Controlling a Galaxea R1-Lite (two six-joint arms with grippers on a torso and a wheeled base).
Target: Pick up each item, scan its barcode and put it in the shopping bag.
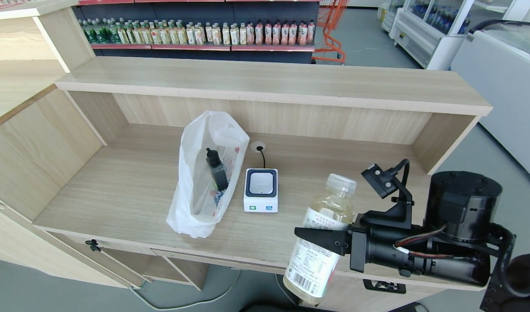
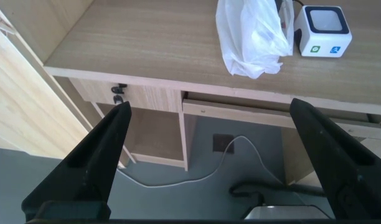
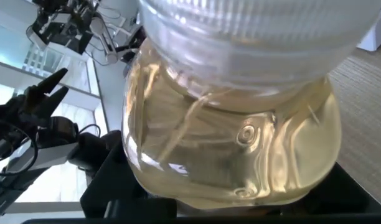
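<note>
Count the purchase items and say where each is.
2. A clear bottle held in the right gripper by the counter edge; a dark bottle inside the shopping bag. The bag may hide more.

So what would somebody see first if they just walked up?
Probably the bottle of pale yellow drink, gripped by the right gripper over the front edge of the counter, on the right. Next, the white shopping bag standing left of the small white scanner, with a dark bottle inside.
</note>
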